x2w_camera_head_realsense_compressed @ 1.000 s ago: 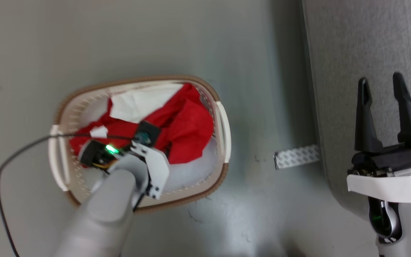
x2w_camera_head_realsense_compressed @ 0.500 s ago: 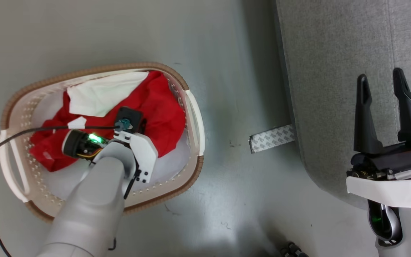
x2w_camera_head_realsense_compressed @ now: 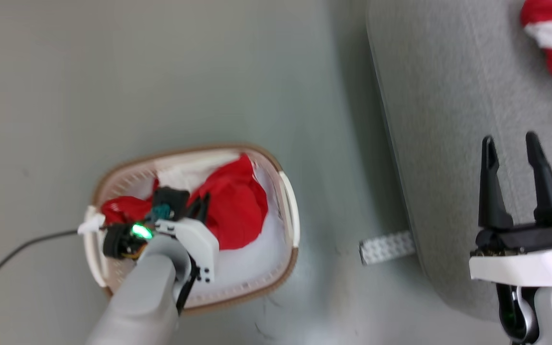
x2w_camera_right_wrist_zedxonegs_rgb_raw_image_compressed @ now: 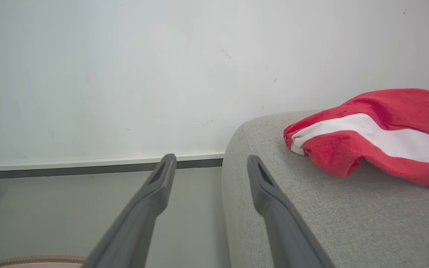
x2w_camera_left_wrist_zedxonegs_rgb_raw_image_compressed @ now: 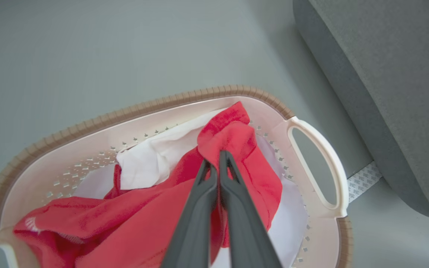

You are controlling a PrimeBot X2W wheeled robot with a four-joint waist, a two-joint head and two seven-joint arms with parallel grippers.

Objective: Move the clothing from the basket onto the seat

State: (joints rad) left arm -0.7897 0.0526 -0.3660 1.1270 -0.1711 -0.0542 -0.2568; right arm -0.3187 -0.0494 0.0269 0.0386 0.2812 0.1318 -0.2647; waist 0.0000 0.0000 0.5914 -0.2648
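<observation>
Clamped the left gripper almost shut, a raised fold of the clothing pinched between the tips, down inside the basket. Left the bulk of the red-and-white fabric slumped on the basket's floor, trailing from that pinch toward the handle on the side away from the seat. Held the right gripper spread wide and empty above the seat's near edge. Found the seat well off to the right of the basket, with bare floor and a strip of tape between. Spotted another red-and-white garment lying on the cushion already. Judged the carry as a lift first, high enough to clear the trailing tail over the rim, then a swing rightward. Left arm's job, given the catch.
</observation>
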